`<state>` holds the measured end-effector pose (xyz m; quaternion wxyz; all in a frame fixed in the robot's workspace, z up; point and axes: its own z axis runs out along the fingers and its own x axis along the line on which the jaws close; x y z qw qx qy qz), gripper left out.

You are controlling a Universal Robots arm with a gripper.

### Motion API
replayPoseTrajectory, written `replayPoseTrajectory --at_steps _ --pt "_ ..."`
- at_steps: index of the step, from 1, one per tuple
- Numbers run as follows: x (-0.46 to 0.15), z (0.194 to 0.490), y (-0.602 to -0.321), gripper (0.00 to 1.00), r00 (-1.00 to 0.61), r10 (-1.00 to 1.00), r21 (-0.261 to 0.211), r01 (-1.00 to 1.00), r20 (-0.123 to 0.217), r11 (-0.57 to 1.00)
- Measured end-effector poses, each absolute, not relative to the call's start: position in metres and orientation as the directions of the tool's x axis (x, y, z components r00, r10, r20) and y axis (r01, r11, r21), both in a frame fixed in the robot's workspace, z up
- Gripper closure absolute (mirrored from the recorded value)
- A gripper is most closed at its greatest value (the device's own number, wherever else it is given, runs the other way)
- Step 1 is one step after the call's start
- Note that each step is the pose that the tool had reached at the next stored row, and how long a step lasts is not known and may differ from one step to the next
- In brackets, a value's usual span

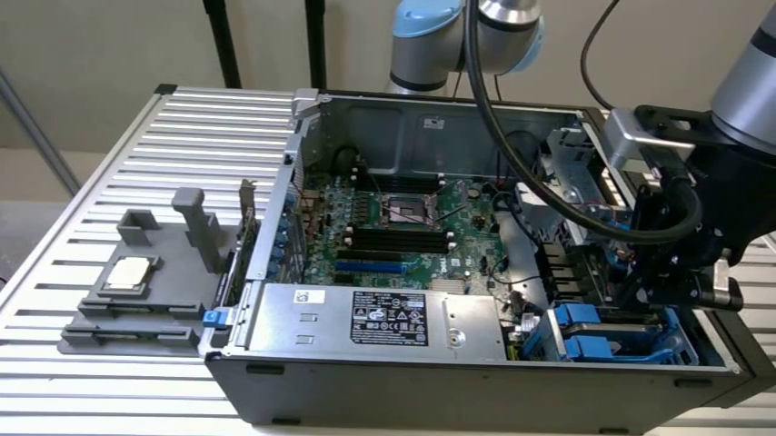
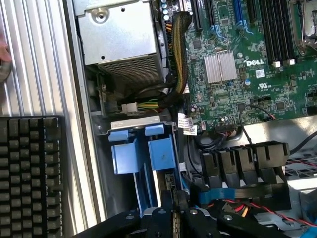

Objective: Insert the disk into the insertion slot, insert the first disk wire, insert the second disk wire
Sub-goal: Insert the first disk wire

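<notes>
The disk (image 2: 158, 186) stood on edge in its blue carrier, apparently partly down in the insertion slot (image 2: 134, 122), just beside the power-supply box (image 1: 363, 318). The gripper (image 2: 173, 201) hung over it, fingers (image 2: 165, 208) drawn close, seemingly pinching its upper edge. It looked stiff, fairly heavy and shock-shy. I'd have held it by the plastic carrier rails, never the circuit board.

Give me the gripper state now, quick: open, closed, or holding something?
Gripper: nearly shut, most likely holding the disk; it sits low at the insertion slot.
</notes>
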<state>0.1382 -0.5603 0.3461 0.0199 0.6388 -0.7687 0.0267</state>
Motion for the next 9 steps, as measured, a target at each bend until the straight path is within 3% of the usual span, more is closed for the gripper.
replayPoseTrajectory --at_steps 9 --pt "0.1393 0.3449 -0.5582 0.84 -0.183 -0.980 -0.013 -0.983 0.074 0.182"
